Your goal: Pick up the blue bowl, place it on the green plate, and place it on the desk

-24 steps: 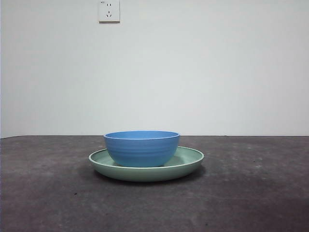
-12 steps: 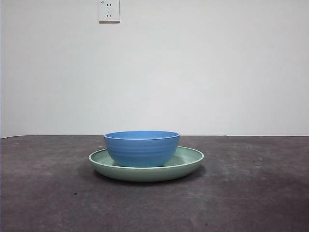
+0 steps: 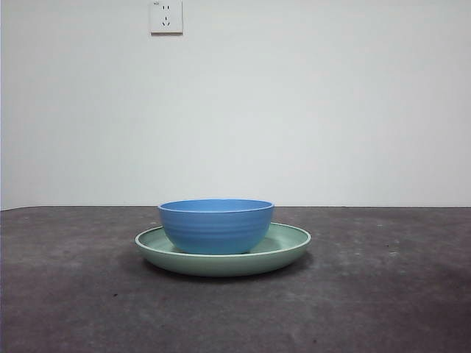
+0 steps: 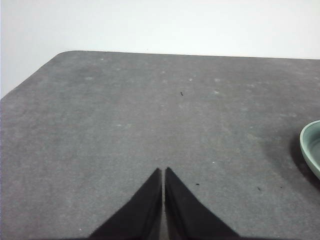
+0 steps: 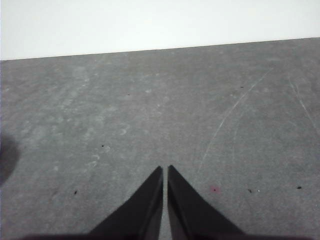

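Upright, the blue bowl [image 3: 215, 226] sits on the green plate [image 3: 287, 246]; both end effectors closed, empty.

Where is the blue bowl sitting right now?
In the front view, the blue bowl sits upright in the green plate, slightly left of the plate's middle, on the desk near the picture's centre.

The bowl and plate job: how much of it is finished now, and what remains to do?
Done: the bowl sits in the plate, which rests on the desk. In hand: nothing. The left gripper and the right gripper are both shut over bare desk, away from the dishes, holding nothing. Left: only putting the bowl back on the desk, if the task means that.
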